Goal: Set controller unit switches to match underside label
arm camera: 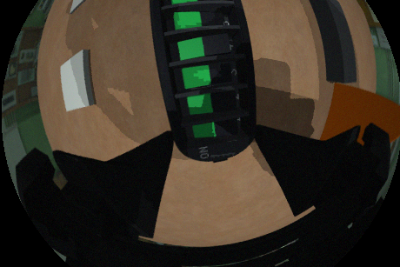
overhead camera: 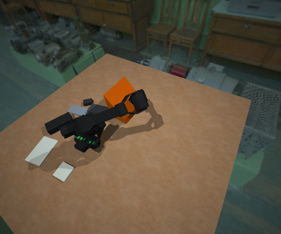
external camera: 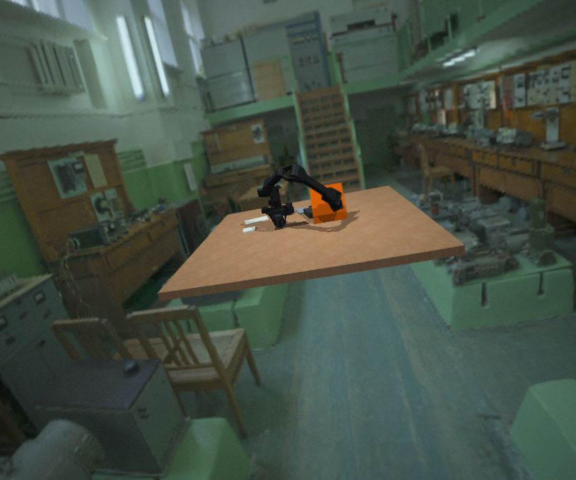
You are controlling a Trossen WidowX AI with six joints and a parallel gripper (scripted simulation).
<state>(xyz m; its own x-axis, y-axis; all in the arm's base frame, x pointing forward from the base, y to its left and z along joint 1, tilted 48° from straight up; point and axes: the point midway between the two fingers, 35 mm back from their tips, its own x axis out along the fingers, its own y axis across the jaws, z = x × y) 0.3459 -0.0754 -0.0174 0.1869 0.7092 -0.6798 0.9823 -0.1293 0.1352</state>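
Lying switch-side up directly below the pincer (overhead camera: 86, 141), the controller unit (arm camera: 203, 70) was clamped across its near end between the fingers. Its label stayed unseen, so I judged the lifting-to-read step underway; next would call for raising and tipping it. White plates (overhead camera: 41, 150) lay just beside, an orange block (overhead camera: 117, 94) well behind on the worktop (overhead camera: 160, 163).

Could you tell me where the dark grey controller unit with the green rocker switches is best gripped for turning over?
Grip the dark grey controller unit across its two long side walls near one rounded end, from above. The black gripper already clamps it so, clear of the green rocker switches.
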